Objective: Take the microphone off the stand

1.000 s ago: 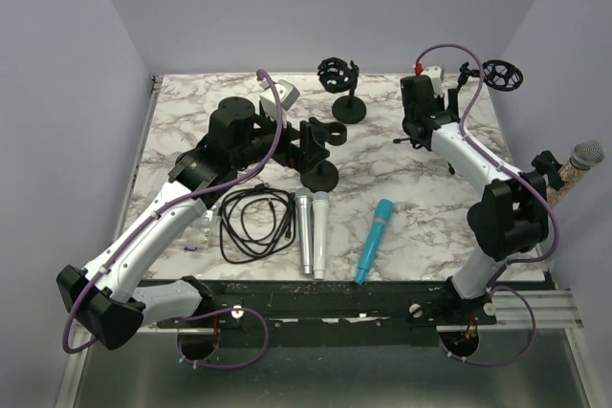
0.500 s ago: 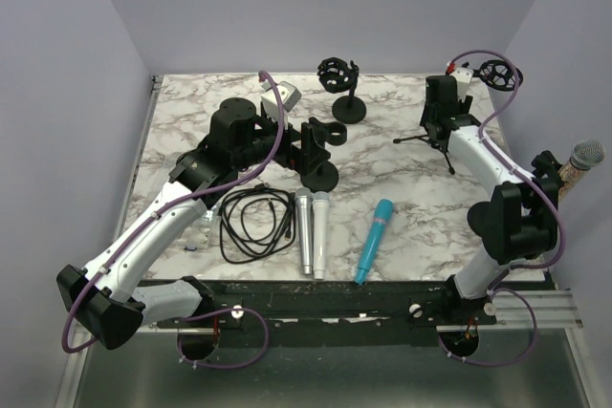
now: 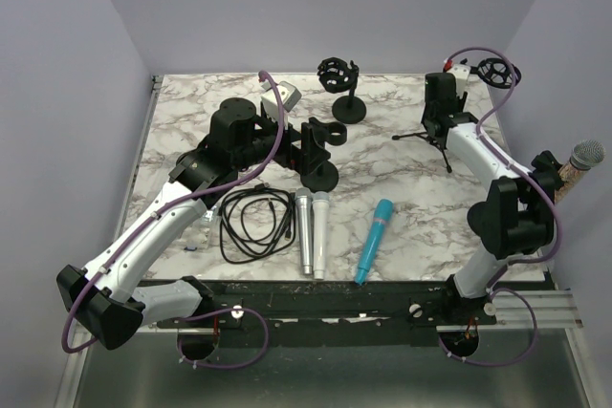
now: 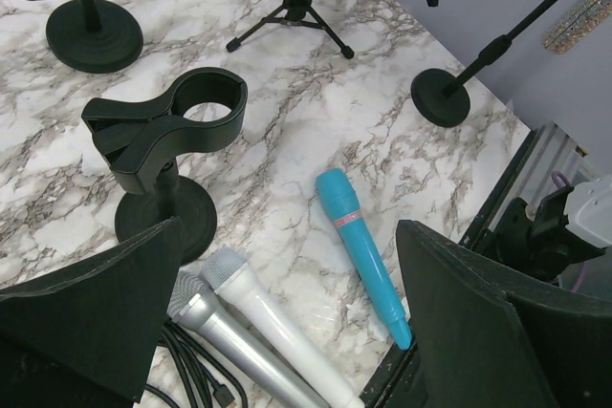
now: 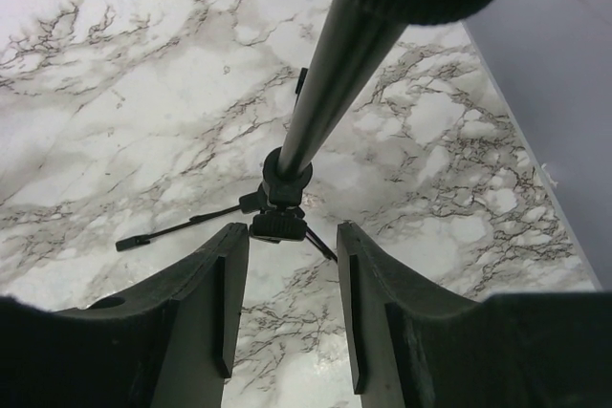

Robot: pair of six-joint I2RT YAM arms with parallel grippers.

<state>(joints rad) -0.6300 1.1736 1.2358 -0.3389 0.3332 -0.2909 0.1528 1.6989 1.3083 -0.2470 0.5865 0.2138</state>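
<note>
**Right gripper open at the tripod, microphone at the table edge**

The right gripper (image 5: pixel 292 312) has its two fingers apart and holds nothing. The thin black tripod stand (image 5: pixel 277 212) is just in front of them, with its pole rising past the camera. The left gripper (image 4: pixel 289 236) is also wide open and empty, above the black clip stand with disc foot (image 4: pixel 163 131).

The microphone with silver mesh head and glittery handle (image 3: pixel 583 161) sits in the black pole stand with round base (image 4: pixel 442 97), at 3 o'clock on the white marble table (image 3: pixel 411 188).

We judge that the reach is not yet begun. We should place the right fingers across the handle under the mesh head and close firmly. Then we pull slowly along the clip, because this stand may tip.
</note>
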